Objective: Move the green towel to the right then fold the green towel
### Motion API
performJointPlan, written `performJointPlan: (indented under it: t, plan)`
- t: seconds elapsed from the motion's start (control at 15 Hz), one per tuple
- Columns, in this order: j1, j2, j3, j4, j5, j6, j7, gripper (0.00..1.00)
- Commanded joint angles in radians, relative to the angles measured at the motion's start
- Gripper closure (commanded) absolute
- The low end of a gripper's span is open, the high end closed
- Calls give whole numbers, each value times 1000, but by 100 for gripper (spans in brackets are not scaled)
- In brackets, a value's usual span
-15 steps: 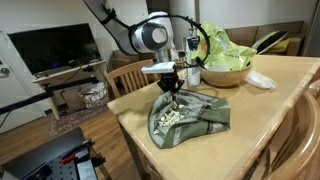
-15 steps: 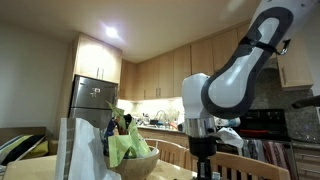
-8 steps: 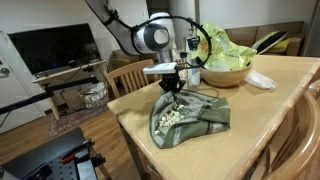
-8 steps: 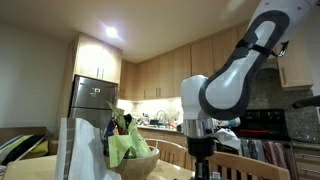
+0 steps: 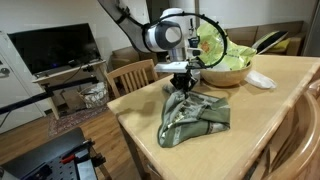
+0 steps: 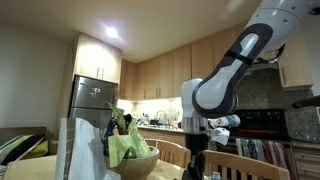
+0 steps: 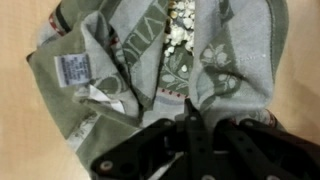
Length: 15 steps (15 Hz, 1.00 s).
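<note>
Under your wrist camera, your gripper (image 7: 190, 108) has its two fingers pressed together on a raised fold of the green towel (image 7: 130, 70) — the cloth bunches up on both sides of them. Loose popcorn lies on the towel at the top middle of that view, and a small white label (image 7: 72, 68) lies face up on the olive cloth to the left. A strip of the wooden table (image 7: 18, 50) shows past the towel's edge.

In an exterior view the gripper (image 5: 182, 88) points straight down, with the towel's far edge drawn up into it. The rest of the towel (image 5: 198, 118) lies crumpled on the table (image 5: 270, 125), near the corner closest to that camera. Just behind the gripper sits a wooden bowl (image 5: 228, 73) holding a light green plastic bag, with a small white object (image 5: 260, 80) beside it. Farther back, a wooden chair (image 5: 130, 75) stands at the table's edge, and beyond it a dark television (image 5: 55, 48).

The low exterior view shows the arm bent beside the bowl (image 6: 142, 163) — a steel fridge (image 6: 92, 100) stands well behind.
</note>
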Motion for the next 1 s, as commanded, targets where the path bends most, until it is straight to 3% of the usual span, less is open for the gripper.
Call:
performJointPlan:
  t: [0.0,0.47,0.53,0.93]
  plan:
    - [-18,26,-16,61,31,-16,31,99]
    - [-25,68,-65,108,29,-9,109,99]
    - [-27,52,-56,81,19,-3,78,94]
    - [-23,65,-63,90,14,-1,96,99]
